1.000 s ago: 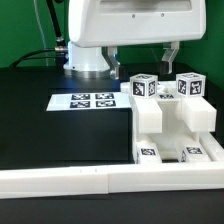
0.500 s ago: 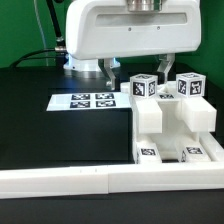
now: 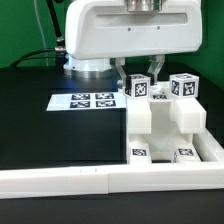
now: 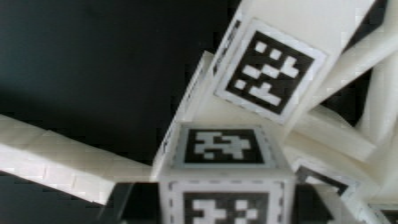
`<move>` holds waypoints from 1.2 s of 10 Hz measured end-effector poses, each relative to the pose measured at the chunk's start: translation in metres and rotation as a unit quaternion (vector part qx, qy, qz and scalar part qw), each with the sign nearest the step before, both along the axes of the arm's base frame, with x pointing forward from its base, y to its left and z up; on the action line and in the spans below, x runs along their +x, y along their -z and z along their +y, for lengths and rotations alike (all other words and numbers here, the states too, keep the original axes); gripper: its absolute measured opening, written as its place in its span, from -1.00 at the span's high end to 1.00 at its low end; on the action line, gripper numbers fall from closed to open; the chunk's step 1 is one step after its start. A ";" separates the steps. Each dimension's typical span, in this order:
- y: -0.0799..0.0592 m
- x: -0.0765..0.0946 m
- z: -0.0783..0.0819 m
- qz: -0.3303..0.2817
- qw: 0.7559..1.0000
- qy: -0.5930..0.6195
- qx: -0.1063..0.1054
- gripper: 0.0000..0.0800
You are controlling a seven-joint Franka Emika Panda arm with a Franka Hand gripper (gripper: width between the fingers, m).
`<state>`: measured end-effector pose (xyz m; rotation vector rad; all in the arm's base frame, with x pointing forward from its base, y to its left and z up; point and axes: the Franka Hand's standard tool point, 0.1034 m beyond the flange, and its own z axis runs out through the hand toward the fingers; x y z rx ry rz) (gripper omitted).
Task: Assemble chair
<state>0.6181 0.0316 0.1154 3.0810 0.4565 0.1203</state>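
Two fingers of our claw (image 3: 138,73) straddle the tagged chair frame (image 3: 160,115) directly below, part open, holding nothing we can confirm; we judge an off-centre closure could skew it against the white rail (image 3: 110,180).

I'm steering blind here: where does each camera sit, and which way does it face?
Exterior view: off the arm, low at the table's front edge, looking across at the chair and the marker board; the arm's white body and gripper show above.
Wrist view: on the wrist, close on the chair's tagged post; both fingertips show at the bottom, either side of it.
Shared: the tagged post.
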 end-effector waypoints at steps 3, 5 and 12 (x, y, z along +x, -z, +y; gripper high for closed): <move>0.000 0.000 0.000 -0.001 0.994 0.112 0.009 0.29; 0.000 0.000 0.000 -0.002 0.983 0.182 0.015 0.29; 0.001 -0.006 0.006 0.009 0.930 0.367 0.027 0.28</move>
